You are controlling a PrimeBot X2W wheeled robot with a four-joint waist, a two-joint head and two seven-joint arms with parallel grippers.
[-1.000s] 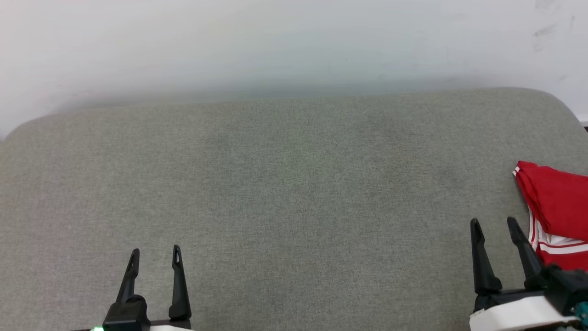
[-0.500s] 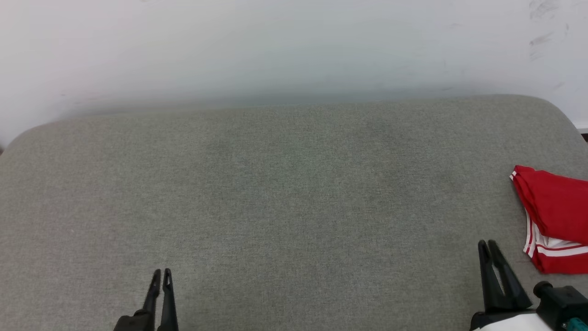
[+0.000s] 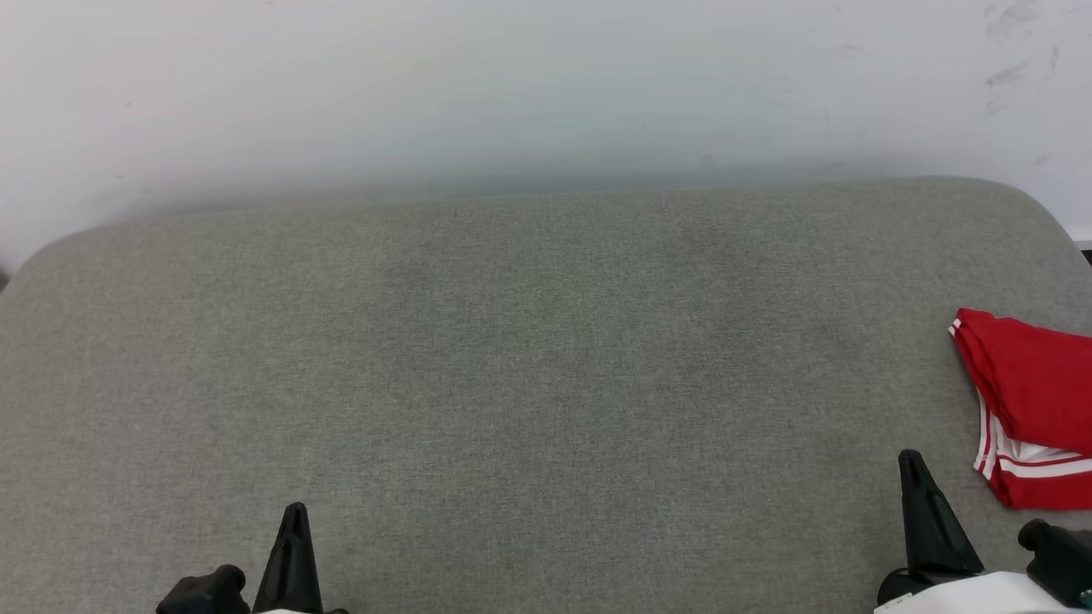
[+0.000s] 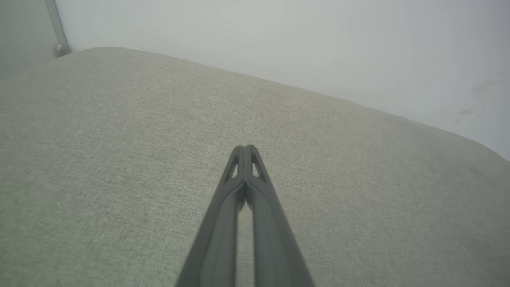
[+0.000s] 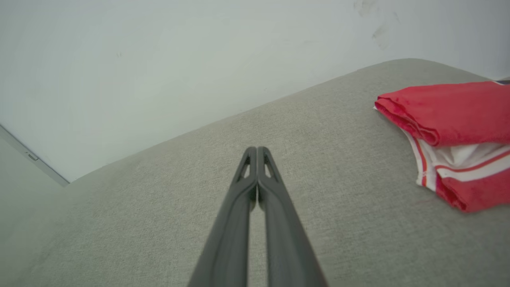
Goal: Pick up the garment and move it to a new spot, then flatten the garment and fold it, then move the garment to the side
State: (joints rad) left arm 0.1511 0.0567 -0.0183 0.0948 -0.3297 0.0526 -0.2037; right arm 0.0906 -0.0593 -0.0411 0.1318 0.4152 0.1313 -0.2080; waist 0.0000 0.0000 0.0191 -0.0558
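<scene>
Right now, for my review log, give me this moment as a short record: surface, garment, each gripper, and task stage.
surface: grey fabric cushion, pale wall behind it
task item: garment, red with white striped trim, folded, lying at the cushion's right edge
left arm: left gripper shut, empty, over bare cushion
right arm: right gripper shut, empty, left of the garment, not touching it
stage: folding and moving aside look done
</scene>
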